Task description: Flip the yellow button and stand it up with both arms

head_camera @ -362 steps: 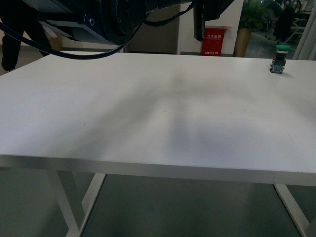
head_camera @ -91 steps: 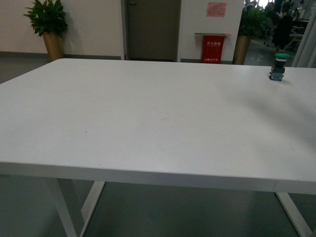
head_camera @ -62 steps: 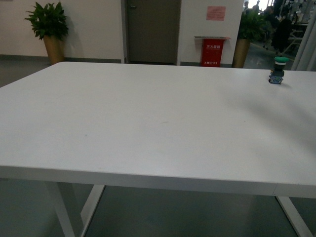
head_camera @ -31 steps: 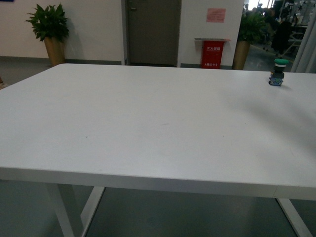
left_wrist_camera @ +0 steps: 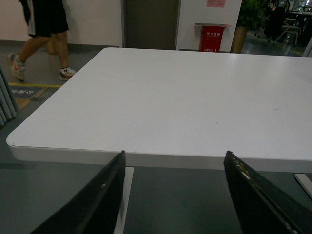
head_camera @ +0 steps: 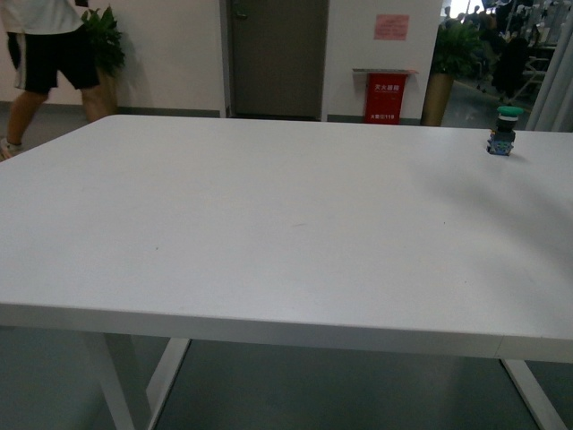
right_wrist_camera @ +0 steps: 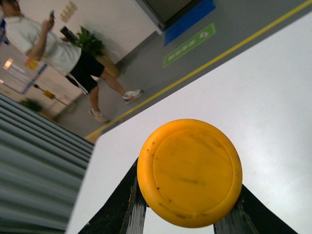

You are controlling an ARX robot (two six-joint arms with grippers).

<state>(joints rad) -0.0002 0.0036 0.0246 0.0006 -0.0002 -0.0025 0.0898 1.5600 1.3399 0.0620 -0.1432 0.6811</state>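
The yellow button [right_wrist_camera: 189,172] fills the right wrist view, its round scuffed cap facing the camera and its body hidden behind the cap. My right gripper [right_wrist_camera: 187,207] is shut on it, one black finger on each side, held above the white table [right_wrist_camera: 273,97]. In the left wrist view my left gripper [left_wrist_camera: 174,161] is open with nothing between its fingers [left_wrist_camera: 100,200], hanging just off the table's near edge [left_wrist_camera: 161,158]. Neither arm nor the yellow button shows in the front view.
A like button with a green cap [head_camera: 505,130] stands upright at the table's far right edge. A person [head_camera: 49,54] walks past the table's far left corner and also shows as the person [left_wrist_camera: 46,34] in the left wrist view. A red box [head_camera: 387,91] and potted plants stand by the back wall.
The black arm that filled the top of the front view has left it. A person has walked in at the far left. The green-capped button has not moved.
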